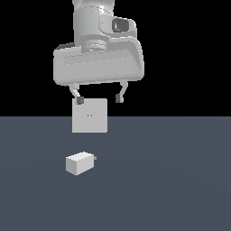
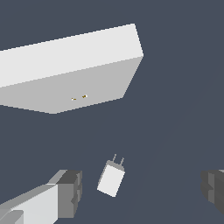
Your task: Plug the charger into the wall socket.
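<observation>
Off-white charger (image 1: pixel 80 163) lies (prongs outward) before upright wall socket (image 1: pixel 90 115).

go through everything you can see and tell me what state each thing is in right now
Charger: lying on the floor, unplugged, not held, prongs aimed toward the exterior view's right.
Wall socket: standing upright, both slots empty, nothing plugged in.
Gripper: open, empty, raised above the floor, its fingers spread wide either side of the charger in the wrist view.

Matt off-white charger (image 1: pixel 80 163), smooth matt white wall socket (image 1: pixel 90 115), flat matt slate floor (image 1: pixel 171 180), dark-padded grey fingers (image 1: pixel 79 99).
</observation>
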Available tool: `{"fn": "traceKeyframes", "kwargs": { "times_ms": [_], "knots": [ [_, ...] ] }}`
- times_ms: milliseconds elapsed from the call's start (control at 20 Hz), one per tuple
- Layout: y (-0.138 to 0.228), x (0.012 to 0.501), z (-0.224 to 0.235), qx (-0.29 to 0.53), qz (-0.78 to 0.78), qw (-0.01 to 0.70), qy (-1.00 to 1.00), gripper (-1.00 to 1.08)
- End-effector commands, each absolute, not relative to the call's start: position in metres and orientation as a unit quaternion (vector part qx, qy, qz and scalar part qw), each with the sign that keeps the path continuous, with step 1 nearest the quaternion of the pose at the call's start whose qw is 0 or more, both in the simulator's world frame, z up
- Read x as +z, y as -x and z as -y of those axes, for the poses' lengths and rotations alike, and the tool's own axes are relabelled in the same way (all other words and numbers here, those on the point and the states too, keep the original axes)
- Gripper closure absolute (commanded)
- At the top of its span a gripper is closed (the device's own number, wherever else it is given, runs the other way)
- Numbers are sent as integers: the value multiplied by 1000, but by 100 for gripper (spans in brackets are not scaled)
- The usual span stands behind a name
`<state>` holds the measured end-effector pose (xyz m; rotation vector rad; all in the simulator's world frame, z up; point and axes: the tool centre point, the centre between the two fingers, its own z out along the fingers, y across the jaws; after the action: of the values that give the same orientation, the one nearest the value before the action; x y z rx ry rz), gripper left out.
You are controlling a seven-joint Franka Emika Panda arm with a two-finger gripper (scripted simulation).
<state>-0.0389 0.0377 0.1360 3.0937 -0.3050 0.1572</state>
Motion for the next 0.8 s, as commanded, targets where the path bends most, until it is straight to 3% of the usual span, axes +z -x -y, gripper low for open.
{"fn": "traceKeyframes", "kwargs": {
  "times_ms": [0, 750],
  "knots": [
    [45, 128, -40, 58, 121, 16, -991, -92],
    [72, 87, -55, 94, 234, 27, -967, -92]
  ]
}}
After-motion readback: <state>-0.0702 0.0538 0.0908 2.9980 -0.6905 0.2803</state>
